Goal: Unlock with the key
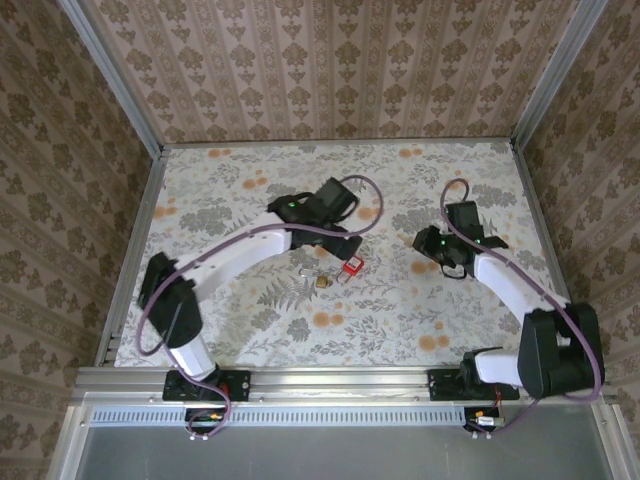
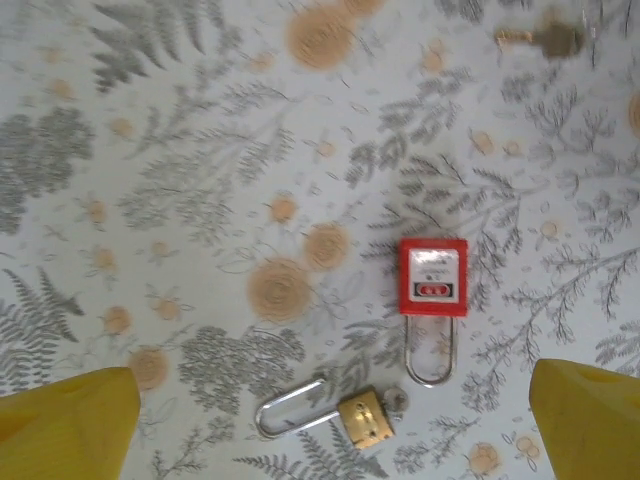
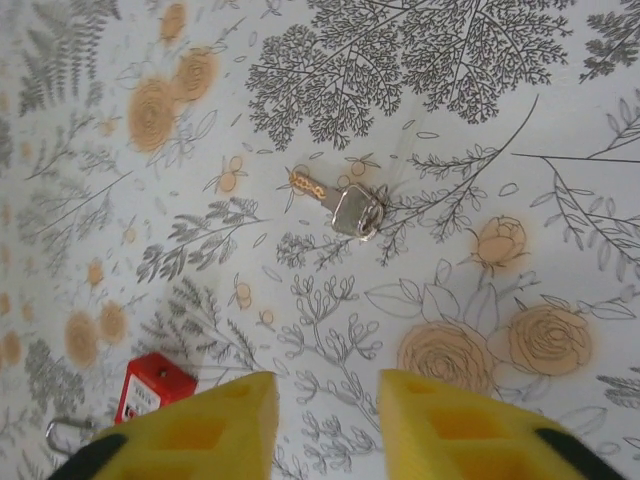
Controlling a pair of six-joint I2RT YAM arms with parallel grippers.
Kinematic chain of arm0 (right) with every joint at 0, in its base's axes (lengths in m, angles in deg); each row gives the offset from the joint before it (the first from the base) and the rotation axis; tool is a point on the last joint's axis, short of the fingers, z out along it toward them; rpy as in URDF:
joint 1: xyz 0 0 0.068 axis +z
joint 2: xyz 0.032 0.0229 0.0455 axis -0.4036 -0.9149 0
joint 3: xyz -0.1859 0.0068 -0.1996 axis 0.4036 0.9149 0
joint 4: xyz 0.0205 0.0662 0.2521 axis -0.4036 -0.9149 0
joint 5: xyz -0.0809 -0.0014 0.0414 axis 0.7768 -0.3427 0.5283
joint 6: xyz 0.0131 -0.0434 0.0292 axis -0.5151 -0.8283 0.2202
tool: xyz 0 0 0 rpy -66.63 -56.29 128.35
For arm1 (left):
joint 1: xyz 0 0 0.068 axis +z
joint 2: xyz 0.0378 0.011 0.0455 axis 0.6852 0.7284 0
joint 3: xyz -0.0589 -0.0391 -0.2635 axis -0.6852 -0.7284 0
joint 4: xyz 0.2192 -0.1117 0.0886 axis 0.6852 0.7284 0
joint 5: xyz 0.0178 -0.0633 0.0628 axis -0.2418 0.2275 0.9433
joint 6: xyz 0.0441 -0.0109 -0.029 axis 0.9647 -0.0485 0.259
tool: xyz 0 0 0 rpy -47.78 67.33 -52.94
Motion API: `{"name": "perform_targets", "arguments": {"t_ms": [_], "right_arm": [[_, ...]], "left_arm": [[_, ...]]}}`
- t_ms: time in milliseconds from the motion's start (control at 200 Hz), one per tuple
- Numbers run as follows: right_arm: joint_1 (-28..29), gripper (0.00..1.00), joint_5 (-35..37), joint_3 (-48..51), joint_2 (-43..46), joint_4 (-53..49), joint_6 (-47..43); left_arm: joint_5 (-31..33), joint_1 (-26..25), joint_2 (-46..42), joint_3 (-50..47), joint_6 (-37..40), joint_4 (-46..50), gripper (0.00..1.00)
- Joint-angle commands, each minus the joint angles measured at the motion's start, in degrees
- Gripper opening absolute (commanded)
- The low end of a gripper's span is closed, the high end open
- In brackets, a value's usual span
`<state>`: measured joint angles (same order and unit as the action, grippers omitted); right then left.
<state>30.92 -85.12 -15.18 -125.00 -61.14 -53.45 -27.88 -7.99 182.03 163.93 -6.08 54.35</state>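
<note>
Two padlocks lie side by side mid-table: a red padlock [image 2: 432, 278] [image 1: 351, 266] and a brass padlock [image 2: 362, 417] [image 1: 322, 282]. A small silver key head [image 2: 396, 401] sticks out of the brass body, and one leg of its shackle [image 2: 290, 410] looks free of the body. A loose key [image 3: 340, 205] [image 2: 540, 40] lies flat further right. My left gripper [image 2: 335, 430] [image 1: 343, 245] hovers over both locks, open wide and empty. Short of the loose key, my right gripper [image 3: 328, 420] [image 1: 432, 252] stands with a narrow gap between its yellow fingers [image 3: 470, 430] and nothing in it.
The floral tablecloth [image 1: 250, 320] covers the whole table. Patterned walls [image 1: 330, 70] close it in at the back and on both sides, with a metal rail [image 1: 340, 382] along the near edge. The red padlock [image 3: 150, 385] lies left of my right fingers.
</note>
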Motion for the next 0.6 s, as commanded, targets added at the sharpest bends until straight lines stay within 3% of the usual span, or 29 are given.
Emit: {"name": "perform_targets", "arguments": {"t_ms": [0, 150, 385, 595], "right_arm": [[2.85, 0.26, 5.05, -4.84, -3.45, -2.9, -1.96], [3.94, 0.21, 10.18, -9.68, -11.37, -3.91, -2.35], [4.22, 0.28, 12.04, -13.89, -19.85, -4.53, -0.29], [4.32, 0.25, 13.89, -15.38, -23.8, -4.72, 1.12]], "left_arm": [[-2.05, 4.22, -3.88, -7.81, -1.63, -6.96, 1.0], [-7.21, 7.59, -8.07, -15.36, -4.64, -11.58, 0.94], [-8.22, 7.73, -9.52, -19.32, -5.4, -12.67, 0.9], [-8.77, 7.74, -10.21, -21.02, -5.43, -13.85, 0.87]]}}
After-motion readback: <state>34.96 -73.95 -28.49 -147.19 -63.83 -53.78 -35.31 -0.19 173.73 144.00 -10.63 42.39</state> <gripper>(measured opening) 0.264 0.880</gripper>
